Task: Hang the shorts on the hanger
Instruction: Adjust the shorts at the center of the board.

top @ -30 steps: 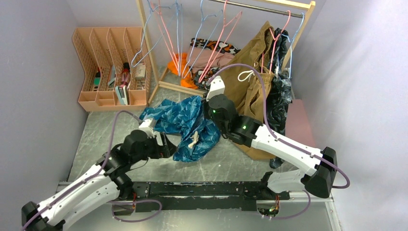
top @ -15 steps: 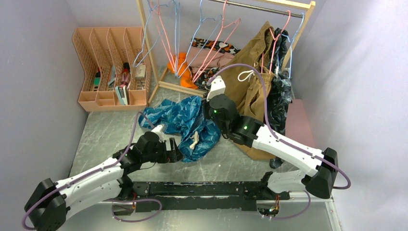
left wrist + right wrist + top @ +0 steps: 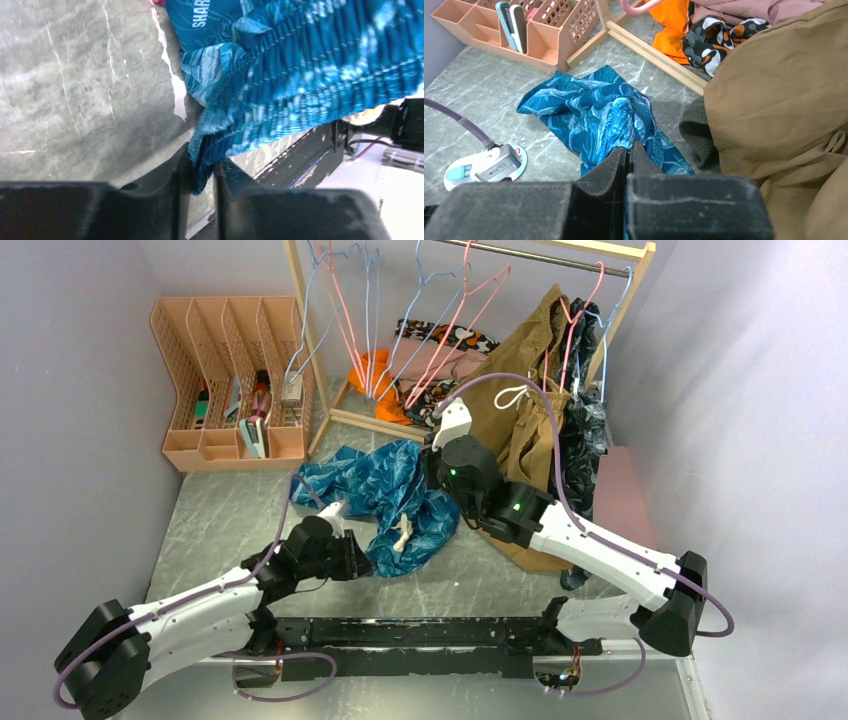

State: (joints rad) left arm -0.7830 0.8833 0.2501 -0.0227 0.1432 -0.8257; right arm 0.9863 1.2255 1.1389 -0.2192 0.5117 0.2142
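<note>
Over at the far left, a peach file organiser [image 3: 230, 380] stands on the grey marbled desk [image 3: 215, 525] with a few small items in its slots. Next to it rises the wooden post of a clothes rack [image 3: 305, 340], with several wire hangers on its rail [image 3: 540, 258].

The left arm reaches in low from the near left corner. The left gripper [image 3: 202, 165] is nipped onto the gathered waistband edge of the shorts [image 3: 385, 495], with a fold of blue fabric squeezed between the two dark fingers. The shorts lie crumpled on the desk in front of the rack, between the two arms. Their cream drawstring [image 3: 403, 532] trails out on the near side.

At the far right edge of that heap, the right gripper [image 3: 628, 152] comes down from above. Its fingers are pressed together on a raised bunch of the same blue fabric, so both grippers are pinching the shorts at once.

The pink hanger [image 3: 455, 335] hangs tilted from the rail behind the shorts and well clear of them. Nothing is draped on it.

Further right, a long tan garment hangs off the rack, just beside the right arm. A dark patterned garment [image 3: 585, 430] hangs beside it, nearest the right wall
</note>
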